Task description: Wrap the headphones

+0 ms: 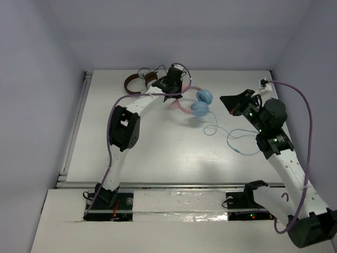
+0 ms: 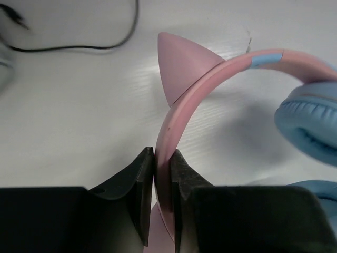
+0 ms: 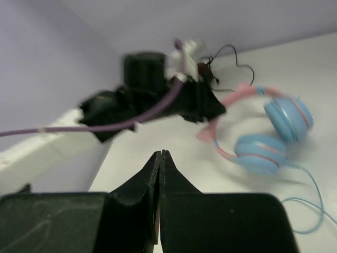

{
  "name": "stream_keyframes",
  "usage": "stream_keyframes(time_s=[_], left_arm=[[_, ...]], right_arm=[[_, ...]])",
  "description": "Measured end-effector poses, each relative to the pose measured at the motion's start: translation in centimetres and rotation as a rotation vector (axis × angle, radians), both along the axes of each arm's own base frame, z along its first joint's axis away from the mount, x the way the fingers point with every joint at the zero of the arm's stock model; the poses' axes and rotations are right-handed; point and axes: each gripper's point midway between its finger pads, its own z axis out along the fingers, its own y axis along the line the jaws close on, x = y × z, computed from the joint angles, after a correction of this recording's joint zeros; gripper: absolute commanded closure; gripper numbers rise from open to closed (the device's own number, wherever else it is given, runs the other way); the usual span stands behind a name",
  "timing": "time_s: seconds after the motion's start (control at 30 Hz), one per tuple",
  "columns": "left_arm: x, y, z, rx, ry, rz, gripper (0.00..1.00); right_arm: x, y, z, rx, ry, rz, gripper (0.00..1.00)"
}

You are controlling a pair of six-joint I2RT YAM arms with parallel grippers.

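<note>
- Pale lilac walls box in a white bench [image 1: 158, 153]. From above, we see the left arm stretched to the far side, its left claw [image 1: 171, 85] at the pink headband [image 1: 182, 107] of the headphones [image 1: 201, 103]. They are held up over the back of the bench, with the two blue ear cups [image 1: 204, 96] close together.
- Their thin blue cable [image 1: 234, 138] trails toward the right arm in slack loops and is not wound at all, so we judge the wrapping not yet begun. Brown-and-white headphones [image 1: 138, 82] sit just left of the left claw and play no part in the task. The right claw [image 1: 227, 100] is off to the right of the ear cups, near them.
- Through the left wrist camera, the jaws are clenched on the headband, one pad on each side of the band below a cat ear [image 2: 184, 66]. We take this as an anchor grip, steadying the frame so the cord can be wound round it. A black cable [image 2: 79, 47] crosses the bench beyond.
- Through the right wrist camera, the jaws are pressed together with nothing between them, pointed toward the headphones. We judge this arm must open and pick up the blue cable next, since it is the free one and the cable lies on its side.
</note>
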Motion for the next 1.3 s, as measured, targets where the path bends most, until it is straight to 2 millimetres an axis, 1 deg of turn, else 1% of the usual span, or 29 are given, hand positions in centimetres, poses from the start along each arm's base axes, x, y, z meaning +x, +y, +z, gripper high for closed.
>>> stream_keyframes(time_s=[0.07,0.1,0.17,0.2,0.23,0.3,0.4,0.53,0.6,0.67,0.73,0.77,0.9,0.97,1.03,1.17,1.2,1.3], left_arm=[[0.1,1.6,3.6,-0.031,-0.016,0.01,1.0],[0.3,2.3,5.4,-0.051,-0.03,0.016,1.0],[0.8,3.4,10.0,-0.097,-0.077,0.022,1.0],[1.0,4.1,12.3,-0.121,-0.104,0.025,1.0],[1.1,4.8,14.6,-0.146,-0.132,0.028,1.0],[0.7,6.2,18.1,-0.182,-0.173,0.031,1.0],[-1.2,8.3,22.4,-0.224,-0.206,0.023,1.0],[-4.8,10.8,25.8,-0.289,-0.207,-0.011,1.0],[-6.4,11.5,27.4,-0.32,-0.21,-0.031,1.0],[-7.4,12.0,28.8,-0.34,-0.225,-0.042,1.0],[-8.3,12.1,29.9,-0.358,-0.228,-0.055,1.0],[-8.6,12.0,30.5,-0.365,-0.235,-0.065,1.0],[-9.5,11.8,32.2,-0.383,-0.247,-0.091,1.0],[-9.9,11.8,33.2,-0.391,-0.258,-0.1,1.0],[-10.3,11.8,34.1,-0.396,-0.267,-0.106,1.0],[-11.1,11.7,36.3,-0.43,-0.304,-0.136,1.0],[-11.4,11.6,36.6,-0.443,-0.305,-0.146,1.0],[-11.9,11.3,37.0,-0.479,-0.295,-0.176,1.0]], right_arm=[[1.2,0.9,-2.0,-0.012,0.049,0.022,1.0],[1.5,1.2,-2.9,-0.02,0.07,0.027,0.97],[1.8,1.4,-3.8,-0.034,0.081,0.034,0.83],[1.9,1.4,-3.8,-0.041,0.072,0.037,0.63],[1.9,1.5,-3.7,-0.054,0.055,0.045,0.51],[2.2,1.6,-3.3,-0.08,0.016,0.055,0.31],[2.9,1.8,-3.4,-0.134,-0.019,0.063,0.22],[3.2,2.3,-4.1,-0.185,-0.044,0.108,0.2],[3.1,2.9,-4.1,-0.198,-0.067,0.147,0.21],[2.9,3.6,-4.2,-0.205,-0.079,0.195,0.21],[2.6,4.1,-4.7,-0.208,-0.088,0.238,0.23],[2.5,4.3,-4.9,-0.208,-0.091,0.254,0.24],[1.1,5.4,-7.7,-0.192,-0.063,0.35,0.29],[0.7,5.9,-8.5,-0.173,-0.049,0.393,0.3],[0.7,6.4,-8.8,-0.162,-0.046,0.425,0.31],[1.2,6.5,-9.3,-0.157,-0.043,0.423,0.34],[1.3,6.5,-9.3,-0.156,-0.048,0.42,0.37],[1.4,6.5,-8.9,-0.148,-0.08,0.414,0.38]])
